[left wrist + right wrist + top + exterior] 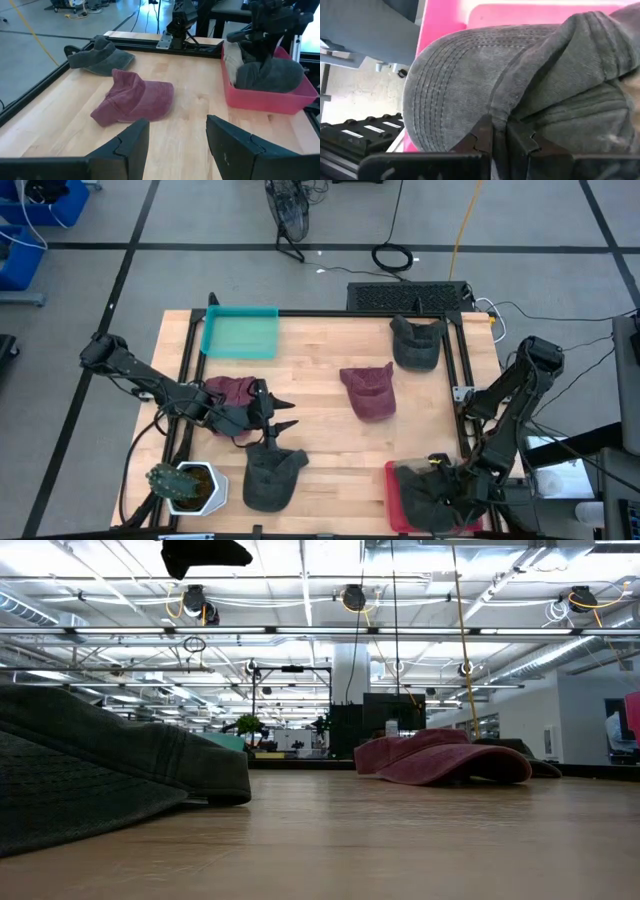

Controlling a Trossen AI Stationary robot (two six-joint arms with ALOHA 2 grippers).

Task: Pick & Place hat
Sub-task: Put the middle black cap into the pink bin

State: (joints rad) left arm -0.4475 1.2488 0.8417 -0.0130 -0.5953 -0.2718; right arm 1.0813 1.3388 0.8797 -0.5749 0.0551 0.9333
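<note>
Landmark: red tray (392, 480) at the near right corner of the bench (320, 420).
Right hand (499, 136): down in the red tray, fingers pinched nearly together on a fold of the grey hat (485, 85); the hat lies inside the tray.
Left hand (283, 412): well left of the red tray, above the bench, fingers half open, holding nothing.
Nearest loose hat: dark hat (272, 475), just on the near side of the left hand, left of the red tray.
Other hats: maroon hat (370, 392) up-bench from the tray, ahead of the left hand; another maroon hat (228, 390) partly under the left arm; dark hat (417, 343) at the far edge.
Key relation: the centre maroon hat lies straight ahead of the left hand, brim towards the near edge of the bench.
Judgement: right hand appears to be at the point of release; left arm is nearer every remaining hat.
Green tray (240, 332): far left corner, nothing in it.
</note>
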